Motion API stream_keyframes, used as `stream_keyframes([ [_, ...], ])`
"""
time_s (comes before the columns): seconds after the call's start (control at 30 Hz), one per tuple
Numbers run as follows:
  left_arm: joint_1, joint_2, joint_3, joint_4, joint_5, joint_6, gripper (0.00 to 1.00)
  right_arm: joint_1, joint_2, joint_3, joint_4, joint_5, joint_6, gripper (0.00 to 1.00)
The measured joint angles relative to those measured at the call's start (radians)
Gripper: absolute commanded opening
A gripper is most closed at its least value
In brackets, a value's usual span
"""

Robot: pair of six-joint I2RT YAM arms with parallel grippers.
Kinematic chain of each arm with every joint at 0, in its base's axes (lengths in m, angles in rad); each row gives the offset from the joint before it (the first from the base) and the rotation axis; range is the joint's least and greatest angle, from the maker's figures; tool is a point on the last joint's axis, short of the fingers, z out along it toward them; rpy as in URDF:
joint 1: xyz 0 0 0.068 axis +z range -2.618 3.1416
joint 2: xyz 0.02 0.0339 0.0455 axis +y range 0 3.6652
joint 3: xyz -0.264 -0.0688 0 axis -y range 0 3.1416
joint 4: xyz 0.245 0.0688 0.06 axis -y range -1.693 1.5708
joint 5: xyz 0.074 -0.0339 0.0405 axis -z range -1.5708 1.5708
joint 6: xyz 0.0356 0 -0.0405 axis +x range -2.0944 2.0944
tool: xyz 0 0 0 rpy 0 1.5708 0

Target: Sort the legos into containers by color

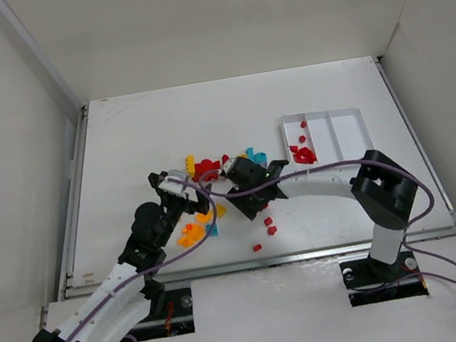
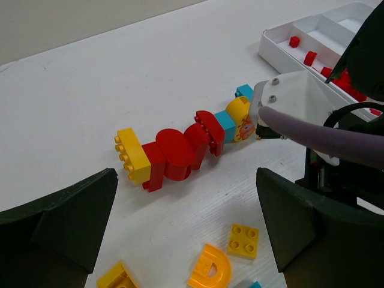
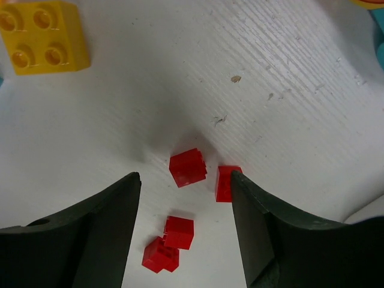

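Observation:
Several small red legos (image 3: 187, 168) lie on the white table between the spread fingers of my right gripper (image 3: 185, 177), which is open and holds nothing; one red brick (image 3: 225, 183) touches the right finger. They also show as loose red legos (image 1: 268, 221) under my right gripper (image 1: 258, 199). My left gripper (image 2: 186, 198) is open and empty, just short of a joined row of yellow, red and cyan legos (image 2: 177, 153). The white tray (image 1: 349, 113) holds red legos (image 1: 302, 153) in its left container.
A yellow square brick (image 2: 243, 240) and an orange arch (image 2: 211, 269) lie between the left fingers. Orange and yellow pieces (image 1: 190, 233) sit beside the left arm. A yellow brick (image 3: 43, 37) lies ahead of the right gripper. The right arm (image 2: 294, 108) crosses close to the joined row.

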Motion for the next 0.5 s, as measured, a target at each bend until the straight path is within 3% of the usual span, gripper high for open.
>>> stream_keyframes([
  [0.13, 0.000, 0.000, 0.000, 0.000, 0.000, 0.000, 1.00, -0.003, 0.025, 0.000, 0.006, -0.006, -0.023, 0.56],
  [0.2, 0.000, 0.000, 0.000, 0.000, 0.000, 0.001, 1.00, -0.003, 0.036, 0.003, 0.007, -0.007, -0.032, 0.43],
  [0.37, 0.000, 0.000, 0.000, 0.000, 0.000, 0.003, 1.00, -0.003, 0.058, 0.006, 0.020, -0.023, -0.040, 0.30],
  [0.5, 0.000, 0.000, 0.000, 0.000, 0.000, 0.004, 1.00, -0.003, 0.058, 0.006, 0.031, -0.034, -0.043, 0.15],
])
